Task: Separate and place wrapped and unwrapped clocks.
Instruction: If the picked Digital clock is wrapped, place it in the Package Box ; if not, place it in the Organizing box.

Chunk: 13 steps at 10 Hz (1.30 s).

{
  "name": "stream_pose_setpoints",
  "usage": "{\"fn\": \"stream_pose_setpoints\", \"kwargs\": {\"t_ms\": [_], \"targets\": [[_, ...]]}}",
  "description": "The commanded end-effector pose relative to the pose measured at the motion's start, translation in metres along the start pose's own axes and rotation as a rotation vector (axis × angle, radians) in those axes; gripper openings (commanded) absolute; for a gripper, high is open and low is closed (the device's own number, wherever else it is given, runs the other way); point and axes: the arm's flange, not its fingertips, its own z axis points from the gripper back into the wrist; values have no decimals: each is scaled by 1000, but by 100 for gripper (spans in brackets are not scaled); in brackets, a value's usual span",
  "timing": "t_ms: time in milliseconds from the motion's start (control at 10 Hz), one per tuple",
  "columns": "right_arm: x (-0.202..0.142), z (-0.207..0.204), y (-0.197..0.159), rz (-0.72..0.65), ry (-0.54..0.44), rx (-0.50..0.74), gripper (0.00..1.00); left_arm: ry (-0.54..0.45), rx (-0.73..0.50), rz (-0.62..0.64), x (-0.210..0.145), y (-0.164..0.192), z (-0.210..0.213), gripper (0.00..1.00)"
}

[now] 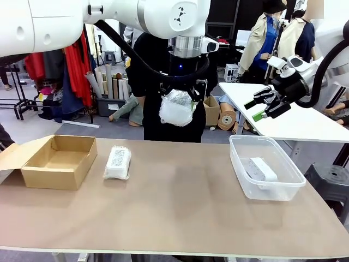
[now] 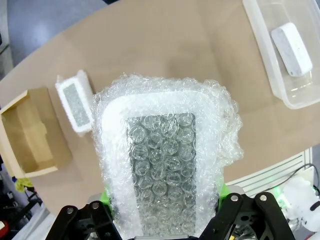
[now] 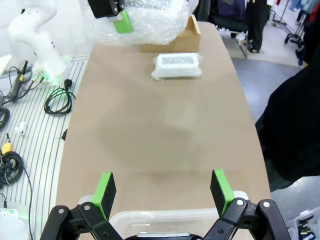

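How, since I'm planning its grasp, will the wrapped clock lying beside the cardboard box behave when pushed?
Lying flat on its broad side, the wrapped clock probably slides rather than rolls or tips. It looks softly padded, so a grip would likely sink in before holding firmly.

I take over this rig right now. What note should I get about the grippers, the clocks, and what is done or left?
Left gripper: shut on one wrapped clock, held high over the middle of the table.
Right gripper: open and empty, above the clear tub.
Second wrapped clock: lying on the table beside the cardboard box, which is empty.
Bare clock: inside the tub.
Done: the bare clock looks sorted.
Left: both wrapped clocks need placing, probably into the box.
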Motion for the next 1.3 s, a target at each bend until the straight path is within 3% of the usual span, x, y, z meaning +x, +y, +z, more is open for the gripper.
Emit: {"fn": "stream_pose_setpoints", "kwargs": {"t_ms": [0,400,600,900,1200], "targets": [[3,2,1,5,1,-3,100,-5,-5,-9,0,2,5,0],[3,2,1,5,1,-3,100,1,-36,-11,-8,11,15,0],[3,2,1,5,1,-3,100,-31,-29,-20,-29,50,45,0],[3,2,1,5,1,-3,100,-58,-33,-16,-53,98,56,0],[3,2,1,5,1,-3,100,-105,83,53,-70,157,49,0]]}}
